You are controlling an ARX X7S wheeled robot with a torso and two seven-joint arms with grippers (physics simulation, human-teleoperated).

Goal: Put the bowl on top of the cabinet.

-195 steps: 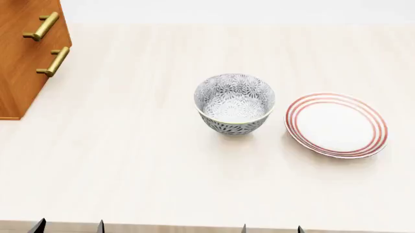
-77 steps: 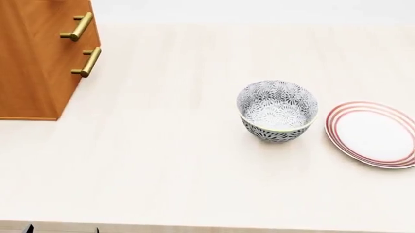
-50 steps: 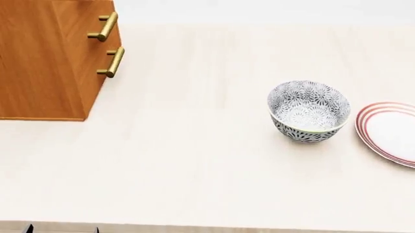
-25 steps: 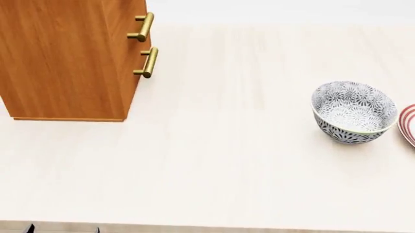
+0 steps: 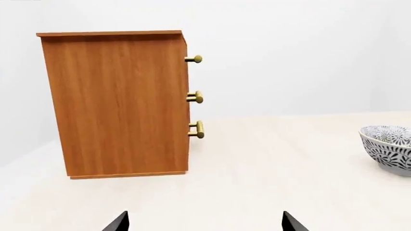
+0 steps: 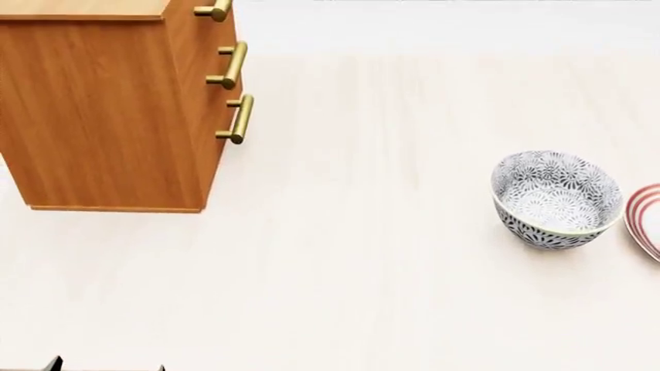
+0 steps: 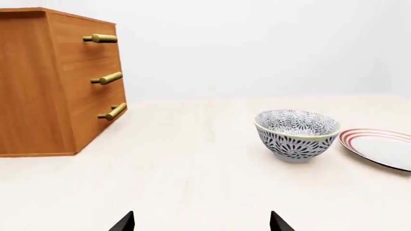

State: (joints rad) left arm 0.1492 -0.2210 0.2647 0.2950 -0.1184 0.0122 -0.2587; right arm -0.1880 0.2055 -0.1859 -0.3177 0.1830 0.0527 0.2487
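Bowl [image 6: 557,199] — deep, round, grey-black floral pattern, pale rim; upright on the pale table [image 6: 361,255], mouth up, axis vertical. Stands well apart from the cabinet [image 6: 103,108], on its handle side.

Cabinet — orange-brown wood, upright, long axis vertical; three brass bar handles [image 6: 237,118] face toward the bowl.

Plate [image 7: 382,147] — red-ringed, flat, just beyond the bowl, farther from the cabinet.

Left gripper [image 5: 204,222] — only two dark tips show, spread apart, empty.

Right gripper [image 7: 201,222] — the same, parted, holding nothing.
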